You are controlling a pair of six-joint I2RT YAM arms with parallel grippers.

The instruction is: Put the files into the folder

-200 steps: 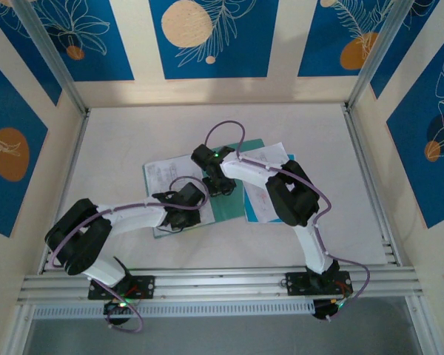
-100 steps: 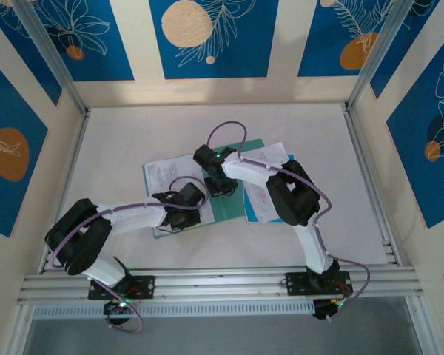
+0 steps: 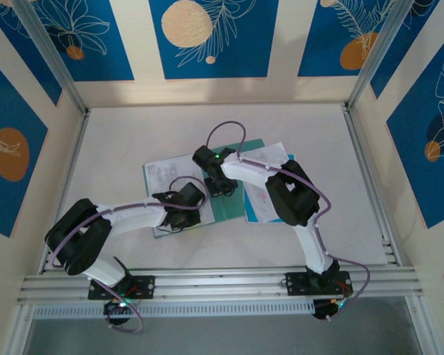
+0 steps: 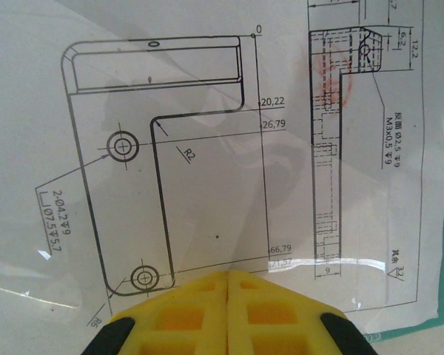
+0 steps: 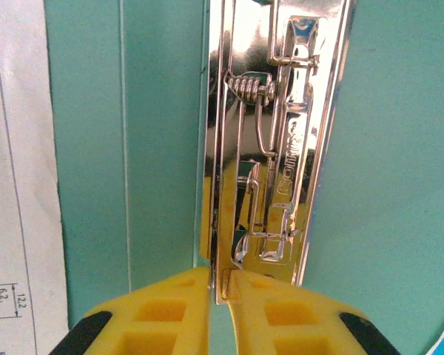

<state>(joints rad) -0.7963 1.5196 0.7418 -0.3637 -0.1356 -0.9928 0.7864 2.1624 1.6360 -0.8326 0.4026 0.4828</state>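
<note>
Folder lying open and flat near the middle of the table, teal inside facing up, largely hidden under both arms and under paper. Along its spine, seen from the right wrist, a shiny metal clip, with its upper end cut off by the frame edge and its lower end covered by the yellow fingers.

Files in two groups: some sheets at the right edge of the folder, one with a light-blue edge, partly covered by the right arm. On the left half a drawing sheet, printed with a black L-shaped part and small dimension numbers. Exact count of sheets impossible to tell, since lying in overlap. Strip of glare across the lower part of this sheet, hiding some print.

Left pincer low over the drawing sheet, fingers pressed together with no gap. Whether touching the paper, cannot tell.

Right pincer over the spine, fingers closed to a thin slit on the lower edge of the metal clip. Fingertips themselves not clear from above, hidden by the wrist.
</note>
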